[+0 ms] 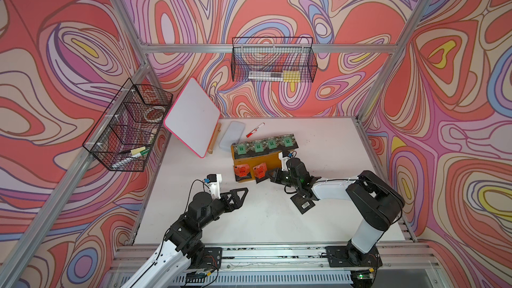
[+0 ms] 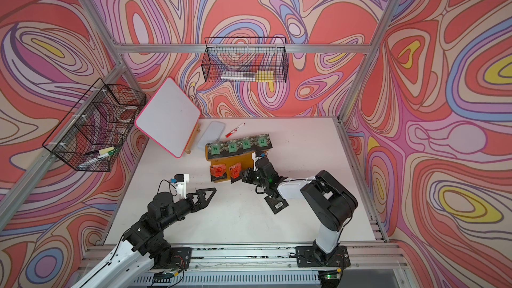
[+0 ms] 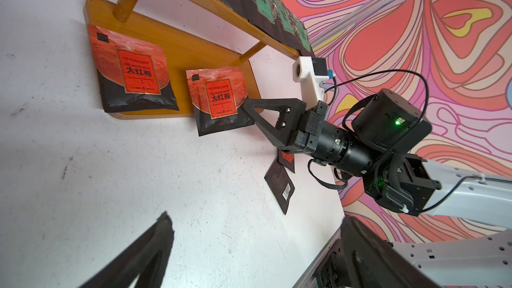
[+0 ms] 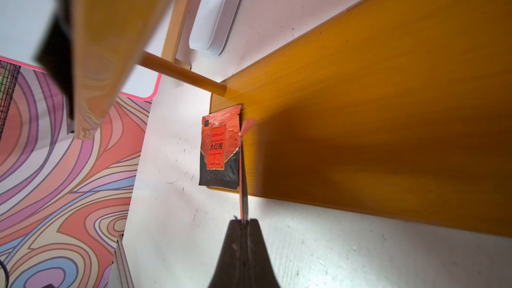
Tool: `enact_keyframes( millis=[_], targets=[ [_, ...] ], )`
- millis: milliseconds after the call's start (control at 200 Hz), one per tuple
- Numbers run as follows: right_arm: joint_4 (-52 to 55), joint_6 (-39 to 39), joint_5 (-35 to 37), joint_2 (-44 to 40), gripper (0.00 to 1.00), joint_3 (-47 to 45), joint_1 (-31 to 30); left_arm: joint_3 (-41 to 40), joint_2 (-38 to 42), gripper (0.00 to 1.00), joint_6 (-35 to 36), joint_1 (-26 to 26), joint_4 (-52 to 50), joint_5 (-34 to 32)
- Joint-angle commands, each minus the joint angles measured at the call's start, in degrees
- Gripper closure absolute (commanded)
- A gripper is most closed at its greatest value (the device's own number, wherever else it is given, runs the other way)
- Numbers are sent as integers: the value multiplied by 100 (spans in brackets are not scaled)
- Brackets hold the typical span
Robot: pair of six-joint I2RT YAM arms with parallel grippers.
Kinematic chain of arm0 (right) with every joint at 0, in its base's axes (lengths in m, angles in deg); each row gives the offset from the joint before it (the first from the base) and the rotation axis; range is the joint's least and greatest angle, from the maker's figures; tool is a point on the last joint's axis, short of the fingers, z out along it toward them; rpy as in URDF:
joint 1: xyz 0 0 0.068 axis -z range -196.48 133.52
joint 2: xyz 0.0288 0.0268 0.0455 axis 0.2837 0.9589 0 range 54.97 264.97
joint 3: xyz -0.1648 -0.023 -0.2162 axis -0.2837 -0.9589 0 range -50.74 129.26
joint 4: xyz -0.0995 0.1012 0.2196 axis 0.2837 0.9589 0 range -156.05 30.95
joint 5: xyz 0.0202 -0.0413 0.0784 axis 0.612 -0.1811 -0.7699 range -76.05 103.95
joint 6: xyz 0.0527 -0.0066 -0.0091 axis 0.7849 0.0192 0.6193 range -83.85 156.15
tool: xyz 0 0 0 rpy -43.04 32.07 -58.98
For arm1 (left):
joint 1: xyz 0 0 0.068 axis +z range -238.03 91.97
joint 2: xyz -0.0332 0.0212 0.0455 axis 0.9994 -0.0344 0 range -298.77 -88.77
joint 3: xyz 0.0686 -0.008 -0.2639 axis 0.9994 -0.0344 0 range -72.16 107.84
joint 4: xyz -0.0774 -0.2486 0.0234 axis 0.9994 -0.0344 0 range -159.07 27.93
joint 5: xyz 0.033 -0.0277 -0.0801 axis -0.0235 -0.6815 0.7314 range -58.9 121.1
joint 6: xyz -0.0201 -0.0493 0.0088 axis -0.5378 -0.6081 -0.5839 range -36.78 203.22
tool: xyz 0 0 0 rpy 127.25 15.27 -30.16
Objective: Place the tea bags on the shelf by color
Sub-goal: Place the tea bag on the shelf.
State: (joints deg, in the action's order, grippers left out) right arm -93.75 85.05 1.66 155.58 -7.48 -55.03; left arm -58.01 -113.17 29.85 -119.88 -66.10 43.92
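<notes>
The yellow shelf [image 1: 263, 159] stands mid-table. Several green tea bags [image 1: 257, 146] line its upper step. On the lower step [image 3: 180, 40] lies one orange tea bag [image 1: 241, 171] [image 4: 220, 148]. Beside it a second orange tea bag [image 1: 260, 171] [image 3: 219, 101] overhangs the front edge, with my right gripper [image 1: 270, 174] [image 4: 243, 221] shut on its edge; in the right wrist view it shows edge-on. Under the right arm two more tea bags [image 1: 303, 203] [image 3: 279, 187] lie on the table, the upper one face down. My left gripper [image 1: 243, 191] [image 3: 256, 217] hovers open and empty, left of the shelf's front.
A pink-edged whiteboard [image 1: 191, 117] leans at the back left, with a white case [image 1: 232, 135] and a red marker [image 1: 255, 130] behind the shelf. Black wire baskets hang on the left wall [image 1: 130, 126] and the back wall [image 1: 273, 60].
</notes>
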Motion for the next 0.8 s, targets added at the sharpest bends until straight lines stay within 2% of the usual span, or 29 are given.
enact_keyframes(
  millis=[0,791],
  targets=[
    [-230,132,-9,239,100,112,31,-62,75,2,59,-7,-86,-47],
    [-634,875,-429,1003,100,339,249,-71,159,2,45,-5,-142,-42]
  ],
)
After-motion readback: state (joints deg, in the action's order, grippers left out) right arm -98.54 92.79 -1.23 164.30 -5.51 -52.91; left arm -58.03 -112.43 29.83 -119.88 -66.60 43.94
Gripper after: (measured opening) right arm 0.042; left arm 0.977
